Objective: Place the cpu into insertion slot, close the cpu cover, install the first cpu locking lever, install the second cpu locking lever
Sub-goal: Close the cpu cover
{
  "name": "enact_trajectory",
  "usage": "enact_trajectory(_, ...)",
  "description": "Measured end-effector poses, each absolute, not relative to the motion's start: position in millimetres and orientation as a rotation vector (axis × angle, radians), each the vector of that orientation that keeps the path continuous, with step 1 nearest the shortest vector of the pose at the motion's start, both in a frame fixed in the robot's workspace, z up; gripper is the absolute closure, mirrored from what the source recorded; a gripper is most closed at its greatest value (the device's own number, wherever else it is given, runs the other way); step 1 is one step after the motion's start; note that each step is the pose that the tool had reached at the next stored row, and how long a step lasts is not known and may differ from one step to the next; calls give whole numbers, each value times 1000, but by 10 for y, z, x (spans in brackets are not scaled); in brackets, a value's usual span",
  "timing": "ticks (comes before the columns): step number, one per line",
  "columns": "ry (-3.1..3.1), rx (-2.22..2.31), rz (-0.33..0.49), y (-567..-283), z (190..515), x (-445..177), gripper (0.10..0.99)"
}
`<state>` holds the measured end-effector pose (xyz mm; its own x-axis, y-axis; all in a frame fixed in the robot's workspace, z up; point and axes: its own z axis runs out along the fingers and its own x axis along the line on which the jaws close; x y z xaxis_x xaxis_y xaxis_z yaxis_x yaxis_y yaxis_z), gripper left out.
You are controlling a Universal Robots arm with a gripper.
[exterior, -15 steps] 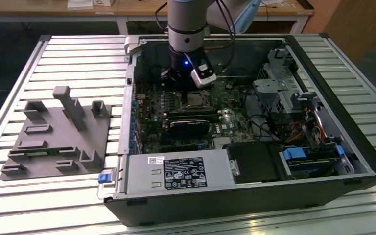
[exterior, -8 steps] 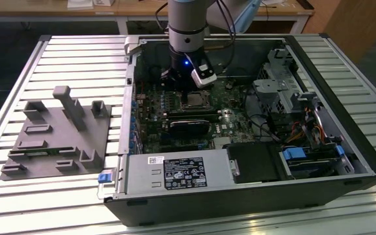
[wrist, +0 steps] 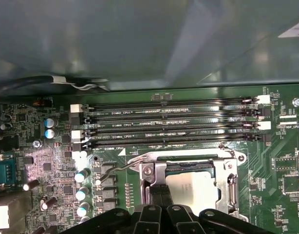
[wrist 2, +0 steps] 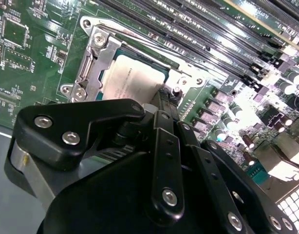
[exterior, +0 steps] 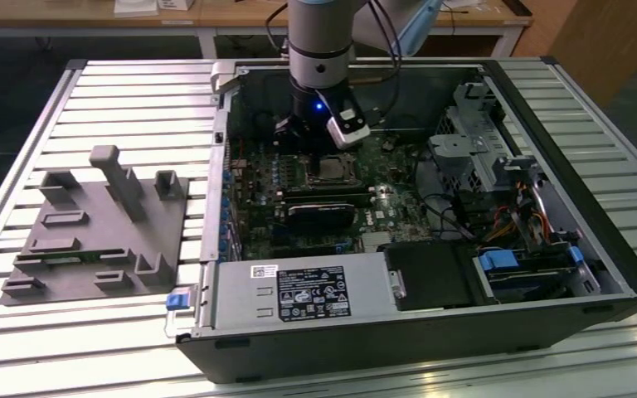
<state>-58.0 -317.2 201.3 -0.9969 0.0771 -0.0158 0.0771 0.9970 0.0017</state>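
The cpu [wrist: 193, 187] lay flat in the insertion slot [wrist: 188, 169] on the green motherboard [wrist: 281, 161]. You could see the cpu cover [wrist: 154, 178] lying down around it, its silvery frame edging the pale top on two sides. A thin wire lever [wrist: 115, 168] angled away from one socket corner toward a row of capacitors [wrist: 83, 195]. Your gripper [wrist: 162, 189] stood right at the chip's edge, its two black fingers pressed together with no gap showing. Beyond the socket ran the long black memory slots [wrist: 169, 124]. In the exterior view, the arm reached down into the open computer case [exterior: 407, 336], which sat on a slatted table [exterior: 130, 83] beside a grey fixture [exterior: 97, 232].
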Motion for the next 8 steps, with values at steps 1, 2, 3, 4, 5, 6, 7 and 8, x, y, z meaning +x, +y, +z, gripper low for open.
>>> enact_trajectory(1, 3123, 121, 2, -3172, 2013, -577, 980)
enact_trajectory(2, 3123, 121, 2, -3171, 2013, -576, 980)
enact_trajectory(3, 3123, 121, 2, -3171, 2013, -574, 980)
enact_trajectory(4, 3123, 120, 2, -3171, 2013, -572, 980)
enact_trajectory(5, 3123, 120, 2, -3171, 2013, -569, 980)
enact_trajectory(6, 3123, 121, 2, -3171, 2013, -566, 980)
enact_trajectory(7, 3123, 121, 2, -3171, 2013, -564, 980)
enact_trajectory(8, 3123, 121, 2, -3171, 2013, -562, 980)
